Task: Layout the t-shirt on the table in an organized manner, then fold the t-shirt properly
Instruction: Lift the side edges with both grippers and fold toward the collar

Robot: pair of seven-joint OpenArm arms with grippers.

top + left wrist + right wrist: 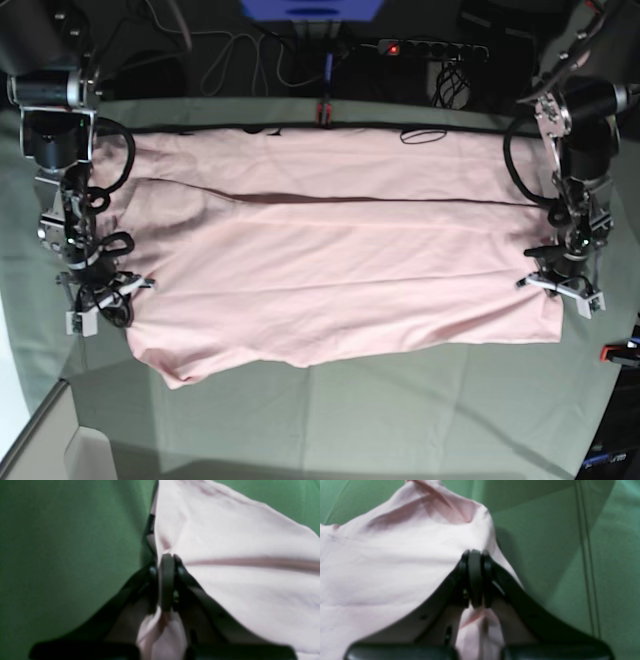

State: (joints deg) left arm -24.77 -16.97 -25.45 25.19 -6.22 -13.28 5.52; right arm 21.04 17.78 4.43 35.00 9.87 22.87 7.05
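The t-shirt [330,260] is spread flat across the tabletop [400,410], plain side up. Opposite side edges are pinched in the clenched left claw [167,555] and right claw [475,551]. Folding is judged barely begun.

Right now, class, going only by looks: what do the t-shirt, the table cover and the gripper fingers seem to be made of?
The t-shirt: soft matte knit, probably cotton; it drapes, creases and bunches where pinched.
The table cover: thin matte green-grey cloth, likely woven; it shows fold lines and a stitched seam.
The left gripper and right gripper fingers: dark, smooth, likely plastic or rubber; too blurred to settle.
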